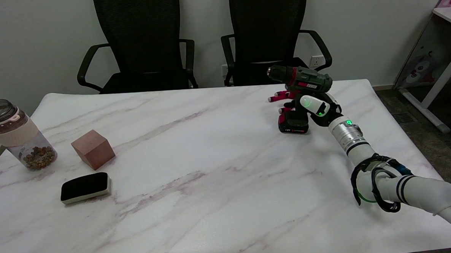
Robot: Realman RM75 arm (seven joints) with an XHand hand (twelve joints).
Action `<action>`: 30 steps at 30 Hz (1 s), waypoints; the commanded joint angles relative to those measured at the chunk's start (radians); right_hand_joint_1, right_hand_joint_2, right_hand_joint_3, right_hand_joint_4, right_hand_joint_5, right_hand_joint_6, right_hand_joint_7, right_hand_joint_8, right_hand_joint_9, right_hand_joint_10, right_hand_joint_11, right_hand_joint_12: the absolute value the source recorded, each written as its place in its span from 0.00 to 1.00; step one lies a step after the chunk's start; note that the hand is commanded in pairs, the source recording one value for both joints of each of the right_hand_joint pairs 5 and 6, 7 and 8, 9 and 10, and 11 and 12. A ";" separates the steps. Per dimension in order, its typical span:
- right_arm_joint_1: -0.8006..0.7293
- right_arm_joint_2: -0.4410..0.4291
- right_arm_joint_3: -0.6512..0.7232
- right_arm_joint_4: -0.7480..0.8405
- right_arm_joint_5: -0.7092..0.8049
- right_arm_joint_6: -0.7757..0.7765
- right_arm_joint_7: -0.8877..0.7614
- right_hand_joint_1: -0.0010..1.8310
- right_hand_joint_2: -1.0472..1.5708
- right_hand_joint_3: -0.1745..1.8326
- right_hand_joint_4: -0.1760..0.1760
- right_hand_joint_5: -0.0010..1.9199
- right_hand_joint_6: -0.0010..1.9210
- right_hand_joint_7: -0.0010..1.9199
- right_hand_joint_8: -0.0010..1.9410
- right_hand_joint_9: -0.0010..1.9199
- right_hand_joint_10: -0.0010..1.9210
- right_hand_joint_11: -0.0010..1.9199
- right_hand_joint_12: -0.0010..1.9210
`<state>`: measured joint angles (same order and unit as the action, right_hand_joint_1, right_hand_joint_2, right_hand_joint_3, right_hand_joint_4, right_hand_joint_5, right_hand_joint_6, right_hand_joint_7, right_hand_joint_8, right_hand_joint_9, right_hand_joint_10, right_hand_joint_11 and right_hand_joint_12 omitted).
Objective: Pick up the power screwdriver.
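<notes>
Screwdriver: the power screwdriver point(301, 86) stood upright on the marble table point(197, 173), far right side.
Hand: the right hand point(311, 104) was at the handle, its fingers point(279, 98) still open.

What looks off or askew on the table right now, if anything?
Nothing stands out. The power screwdriver stands upright on its battery base with the robot hand open around its grip. The jar is upright with its lid on, contents inside. The wooden cube and the eraser lie flat, nothing spilled.
</notes>
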<state>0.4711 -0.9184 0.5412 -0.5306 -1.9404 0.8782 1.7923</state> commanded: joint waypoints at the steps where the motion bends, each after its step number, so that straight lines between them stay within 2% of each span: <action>1: 0.000 0.000 -0.003 0.000 -0.003 -0.002 0.015 0.57 0.24 0.60 1.00 0.15 0.15 0.15 0.14 0.36 0.36 0.44 0.44; 20: 0.006 0.001 -0.001 0.012 -0.017 -0.013 0.013 0.60 0.26 0.70 1.00 0.17 0.17 0.17 0.17 0.42 0.42 0.46 0.46; 30: 0.008 0.001 0.004 0.023 -0.032 -0.010 0.018 0.65 0.23 0.77 1.00 0.27 0.27 0.27 0.27 0.47 0.47 0.47 0.47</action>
<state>0.4768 -0.9189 0.5403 -0.5198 -1.9562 0.8703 1.8073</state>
